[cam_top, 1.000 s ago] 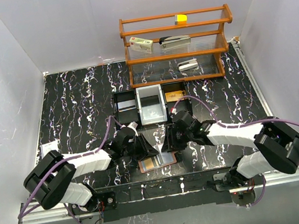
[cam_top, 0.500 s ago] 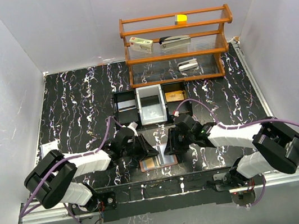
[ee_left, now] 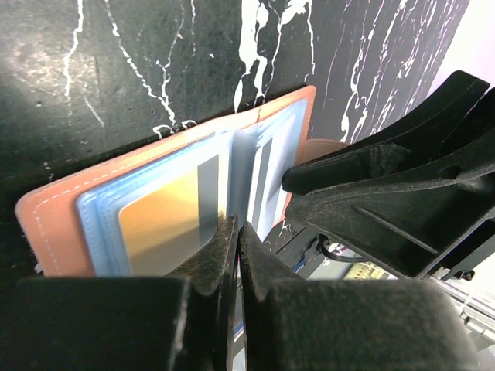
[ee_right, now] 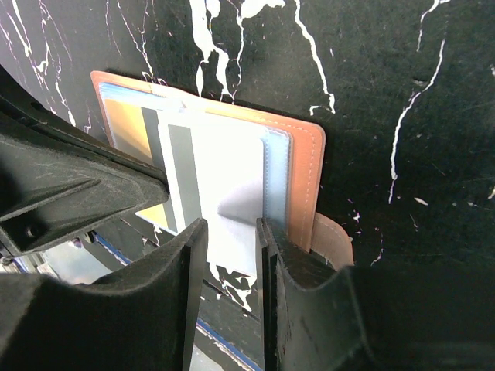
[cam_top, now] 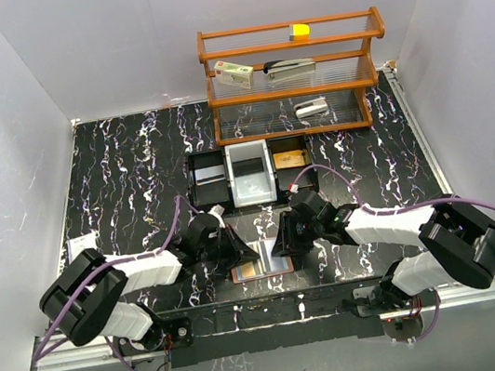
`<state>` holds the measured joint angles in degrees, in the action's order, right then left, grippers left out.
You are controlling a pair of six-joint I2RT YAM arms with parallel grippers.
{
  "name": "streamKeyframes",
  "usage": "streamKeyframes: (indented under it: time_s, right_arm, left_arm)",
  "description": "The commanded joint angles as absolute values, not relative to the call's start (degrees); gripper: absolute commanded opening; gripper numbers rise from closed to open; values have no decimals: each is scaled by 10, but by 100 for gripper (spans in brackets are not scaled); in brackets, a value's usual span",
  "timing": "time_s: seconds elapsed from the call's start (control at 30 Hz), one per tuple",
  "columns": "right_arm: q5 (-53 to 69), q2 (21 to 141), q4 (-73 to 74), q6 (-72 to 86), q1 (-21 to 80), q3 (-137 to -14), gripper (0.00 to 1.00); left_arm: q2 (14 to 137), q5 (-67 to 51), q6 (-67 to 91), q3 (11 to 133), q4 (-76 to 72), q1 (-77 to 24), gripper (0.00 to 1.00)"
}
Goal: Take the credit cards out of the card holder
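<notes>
The card holder (cam_top: 263, 269) lies open near the table's front edge, salmon cover (ee_left: 54, 224) down and pale blue-grey pockets up. A gold card with a grey stripe (ee_left: 158, 212) sits in its left pocket. A white card with a grey stripe (ee_right: 228, 178) lies over the right half, lying within the holder's near edge. My left gripper (cam_top: 242, 252) is shut, its tips (ee_left: 237, 232) at the holder's centre fold; whether it pinches a pocket edge is not visible. My right gripper (cam_top: 280, 244) is nearly shut, its fingers (ee_right: 232, 232) just above the white card, one fingertip (ee_right: 272, 236) by the blue pocket edge.
Three small trays (cam_top: 232, 177), black, white and black, stand mid-table; the right one holds a gold card (cam_top: 288, 158). A wooden shelf (cam_top: 296, 74) with a stapler and small boxes stands at the back. A white label (cam_top: 80, 242) lies at the left. The two grippers nearly touch.
My left gripper has closed from slightly open to shut at the holder's fold. The right gripper has shifted a little toward the holder, its jaws hardly changed.
</notes>
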<state>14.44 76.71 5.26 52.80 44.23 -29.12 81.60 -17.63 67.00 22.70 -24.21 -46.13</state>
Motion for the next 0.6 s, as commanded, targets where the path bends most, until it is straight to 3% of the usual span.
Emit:
streamKeyframes:
  time_s: [0.0, 0.17, 0.2, 0.27, 0.33, 0.57]
  right_arm:
    - [115, 769, 59, 526, 442, -289, 30]
    - [115, 770, 59, 526, 441, -291, 31]
    - [115, 769, 59, 526, 441, -292, 31]
    - [116, 771, 59, 525, 441, -294, 31]
    - [116, 774, 60, 523, 442, -296, 31]
    - [122, 775, 54, 524, 442, -292, 31]
  left_arm:
    - [787, -181, 664, 219, -231, -449, 0]
    - [768, -181, 656, 213, -228, -443, 0]
    - [772, -186, 654, 215, -233, -443, 2]
    - [781, -194, 654, 222, -231, -443, 19]
    - [802, -205, 656, 224, -242, -443, 26]
    - [850, -240, 666, 226, -293, -443, 33]
